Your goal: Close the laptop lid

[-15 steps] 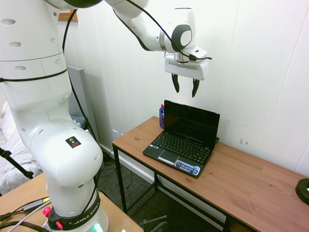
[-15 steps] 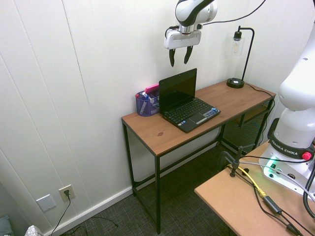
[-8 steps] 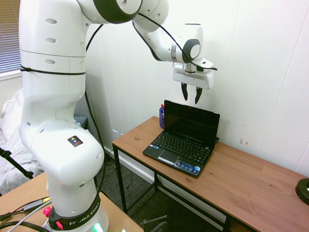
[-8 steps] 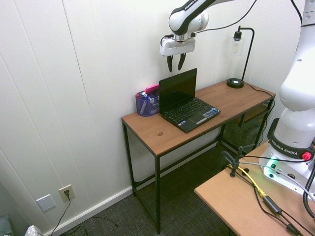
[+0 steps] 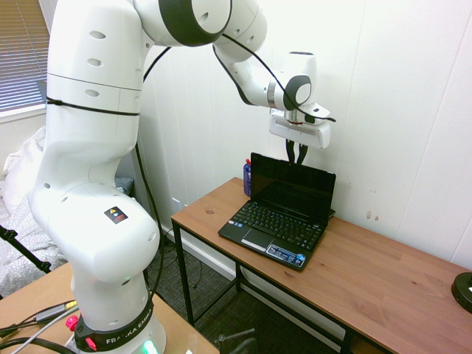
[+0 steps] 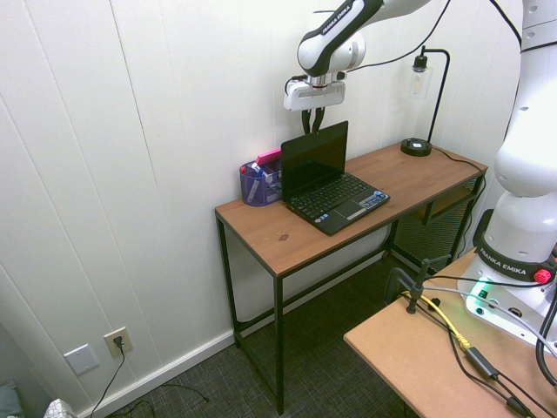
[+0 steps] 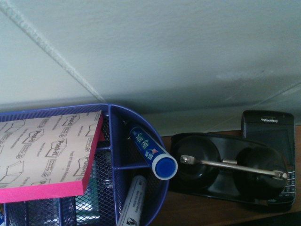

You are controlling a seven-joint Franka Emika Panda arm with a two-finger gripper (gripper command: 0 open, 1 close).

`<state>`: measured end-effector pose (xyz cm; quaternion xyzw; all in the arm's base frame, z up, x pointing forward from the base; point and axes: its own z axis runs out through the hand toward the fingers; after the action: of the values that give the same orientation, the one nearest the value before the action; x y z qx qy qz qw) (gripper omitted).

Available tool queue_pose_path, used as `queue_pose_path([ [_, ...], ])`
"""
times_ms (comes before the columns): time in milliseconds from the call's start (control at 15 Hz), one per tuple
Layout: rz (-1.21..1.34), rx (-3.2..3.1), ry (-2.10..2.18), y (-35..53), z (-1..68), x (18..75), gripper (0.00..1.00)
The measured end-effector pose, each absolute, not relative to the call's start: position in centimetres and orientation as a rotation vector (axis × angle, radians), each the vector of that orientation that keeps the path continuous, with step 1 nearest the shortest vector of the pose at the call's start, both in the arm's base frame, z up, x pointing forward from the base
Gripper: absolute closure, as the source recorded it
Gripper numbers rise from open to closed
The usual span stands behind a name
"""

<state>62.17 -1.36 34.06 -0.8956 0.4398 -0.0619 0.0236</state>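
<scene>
The laptop [image 5: 274,226] [image 6: 337,197] stands open on the wooden desk [image 5: 383,276], keyboard facing the room. Its laptop lid [image 5: 293,186] [image 6: 315,160] is upright, dark screen showing. My gripper [image 5: 297,153] [image 6: 312,123] points down just above and behind the lid's top edge, close to the wall. Its fingers are almost together with nothing between them, and I cannot tell whether they touch the lid. The laptop does not show in the wrist view.
A blue mesh organizer [image 6: 258,181] [image 7: 117,141] with pink sticky notes [image 7: 42,150] and markers [image 7: 153,153] stands behind the laptop. A black phone [image 7: 270,129] lies by the wall. A desk lamp [image 6: 418,144] stands at the far end.
The gripper has come down and moved toward the wall, from well above the laptop to just over the lid's top edge. Its fingers have gone from wide open to nearly together.
</scene>
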Motion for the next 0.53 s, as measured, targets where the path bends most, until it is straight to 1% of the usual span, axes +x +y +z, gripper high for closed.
queue_pose_path([
  [200,-0.175,-2.768,1.368,-1.3,33.7,62.0,1.00],
  [533,-0.123,-2.760,1.389,-1.2,31.1,60.3,1.00],
])
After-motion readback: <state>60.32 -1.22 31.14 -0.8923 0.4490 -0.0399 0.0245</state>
